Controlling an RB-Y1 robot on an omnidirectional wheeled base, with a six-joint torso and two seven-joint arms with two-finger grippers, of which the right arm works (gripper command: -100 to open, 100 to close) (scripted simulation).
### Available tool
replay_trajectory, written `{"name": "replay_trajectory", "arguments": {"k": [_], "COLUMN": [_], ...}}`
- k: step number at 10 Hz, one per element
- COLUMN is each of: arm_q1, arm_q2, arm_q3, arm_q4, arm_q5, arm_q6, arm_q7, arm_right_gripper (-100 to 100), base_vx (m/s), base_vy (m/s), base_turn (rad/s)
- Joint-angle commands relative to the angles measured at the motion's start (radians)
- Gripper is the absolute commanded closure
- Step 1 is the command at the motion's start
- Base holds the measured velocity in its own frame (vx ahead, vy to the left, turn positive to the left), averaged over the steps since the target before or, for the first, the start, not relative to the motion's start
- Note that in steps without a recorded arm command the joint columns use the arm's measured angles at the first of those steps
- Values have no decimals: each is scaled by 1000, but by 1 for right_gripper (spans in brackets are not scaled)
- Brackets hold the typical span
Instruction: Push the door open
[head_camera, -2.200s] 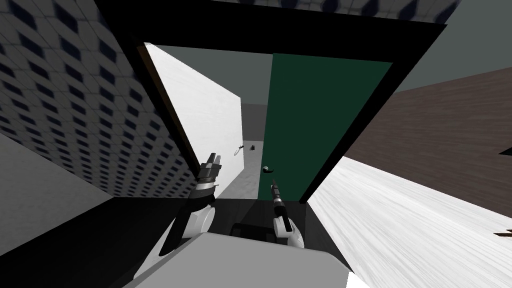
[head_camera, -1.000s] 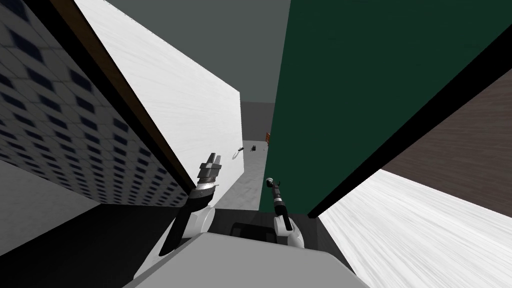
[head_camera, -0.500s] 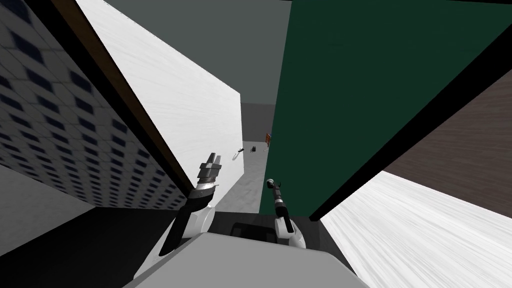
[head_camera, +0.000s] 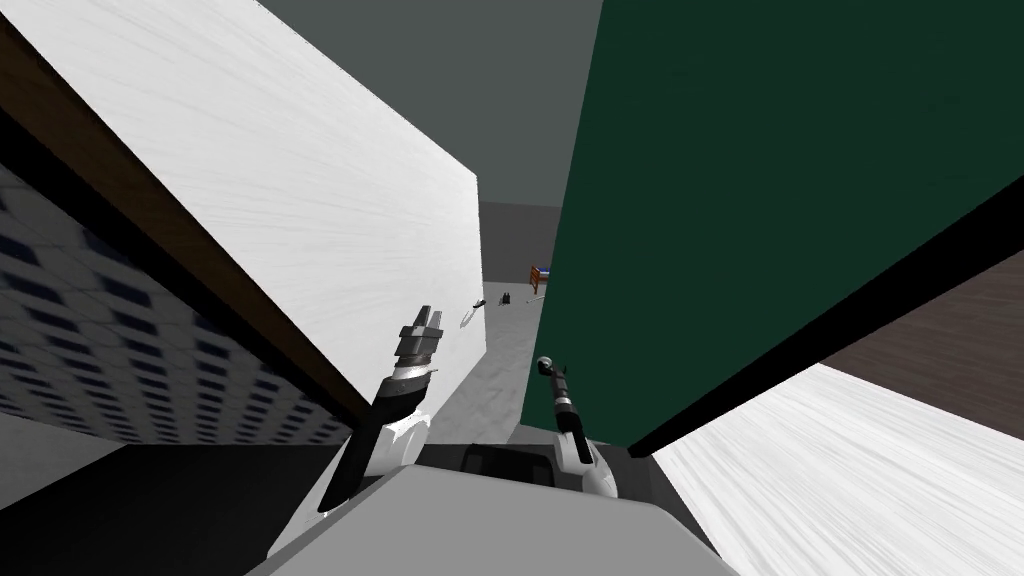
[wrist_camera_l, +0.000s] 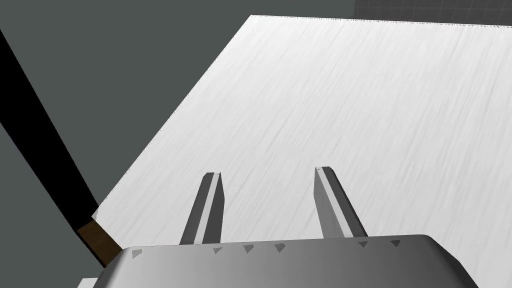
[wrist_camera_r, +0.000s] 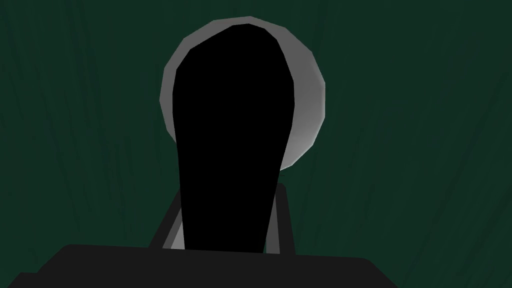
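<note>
Now the right gripper (head_camera: 551, 372) is on the handle (wrist_camera_r: 232, 125). A couple of seconds back it was hanging just short of that dark lever. In the right wrist view my fingers (wrist_camera_r: 283, 220) lie against both sides of the lever, clamped on it. Its grey round plate (wrist_camera_r: 309, 100) sits behind, flat against the green door (head_camera: 760, 200).

And the whole scene has slid outward and grown, so that is me rolling forward, not the room moving. The black frame that crossed the top of my view is gone. The brown frame edge (head_camera: 150, 240) has swept off toward my left. The green door now takes up most of the right side of the head view.

The gap between the white wall (head_camera: 330, 170) and the door edge looks wider, with grey floor (head_camera: 500, 370) running through it. A small orange-brown thing (head_camera: 540, 277) has appeared far beyond.

My left gripper (head_camera: 427, 316) is raised beside the white wall with its fingers (wrist_camera_l: 332, 200) apart, holding nothing.

By my reading, the door is giving way as I advance and the push is well along. With the lever held and the base driving, I must watch that the door edge and my right forearm do not bind as the leaf swings.
</note>
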Motion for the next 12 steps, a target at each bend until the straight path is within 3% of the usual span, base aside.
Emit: {"name": "replay_trajectory", "arguments": {"k": [1, 5, 7, 12], "arm_q1": [-15, -18, -18, -22], "arm_q2": [-24, -35, -35, -30], "arm_q3": [-30, -73, -73, -129], "arm_q4": [11, 14, 14, 19], "arm_q5": [-14, -36, -36, -66], "arm_q6": [-11, -13, -13, -15], "arm_q7": [9, 26, 26, 49], "arm_right_gripper": [100, 100, 100, 100], "base_vx": [219, 161, 84, 141], "base_vy": [70, 67, 44, 72], "base_turn": [-78, -75, -17, -78]}}
